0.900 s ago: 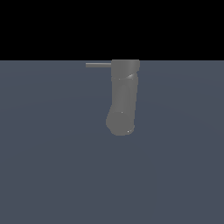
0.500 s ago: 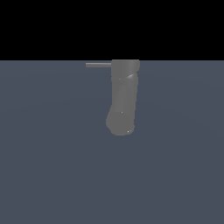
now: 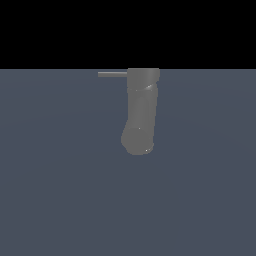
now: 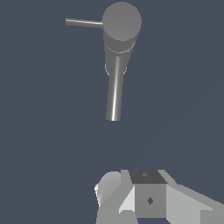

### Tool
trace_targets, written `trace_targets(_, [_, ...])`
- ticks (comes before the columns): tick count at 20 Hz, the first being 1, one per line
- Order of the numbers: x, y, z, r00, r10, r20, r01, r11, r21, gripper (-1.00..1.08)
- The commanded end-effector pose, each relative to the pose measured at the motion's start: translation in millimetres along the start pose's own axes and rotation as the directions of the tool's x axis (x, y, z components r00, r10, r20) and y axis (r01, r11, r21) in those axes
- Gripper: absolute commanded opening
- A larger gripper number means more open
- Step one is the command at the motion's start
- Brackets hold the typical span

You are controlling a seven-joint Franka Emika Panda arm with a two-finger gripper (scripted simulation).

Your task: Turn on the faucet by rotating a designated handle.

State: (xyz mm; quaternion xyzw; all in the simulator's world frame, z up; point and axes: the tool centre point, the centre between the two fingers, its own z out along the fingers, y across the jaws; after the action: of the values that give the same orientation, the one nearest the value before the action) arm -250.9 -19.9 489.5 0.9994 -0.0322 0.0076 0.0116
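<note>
The faucet point(image 3: 141, 110) is a thick dark-grey cylinder, slightly bent, with a rounded lower end, standing on the grey-blue floor. The handle point(image 3: 112, 74) is a thin grey rod sticking out level from the faucet's top toward the exterior view's left. In the wrist view the faucet point(image 4: 121, 26) is seen end-on, with the handle point(image 4: 84, 22) projecting sideways and a longer thin rod point(image 4: 114, 94) running from the body toward the gripper. My gripper point(image 4: 131, 192) shows only partly at the frame's edge, well apart from the faucet. It holds nothing. The arm is out of the exterior view.
A flat grey-blue floor point(image 3: 60, 190) lies all around the faucet. A black background fills the area above it in the exterior view.
</note>
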Motion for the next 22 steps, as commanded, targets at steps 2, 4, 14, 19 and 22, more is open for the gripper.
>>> trace_targets(2, [5.6, -1.1, 0.6, 1.0, 0.024, 0.001, -0.024, 1.0, 0.004, -1.0])
trace_targets(4, [10.2, -2.2, 1.2, 0.999, 0.044, 0.002, -0.044, 0.999, 0.008, -1.0])
trace_targets(14, [49.1, -10.9, 7.9, 0.977, 0.211, 0.014, -0.211, 0.977, 0.033, -1.0])
trace_targets(19, [76.1, -17.5, 15.3, 0.945, 0.325, 0.026, -0.326, 0.944, 0.044, -1.0])
trace_targets(22, [92.4, -21.8, 20.8, 0.919, 0.393, 0.034, -0.394, 0.918, 0.049, -1.0])
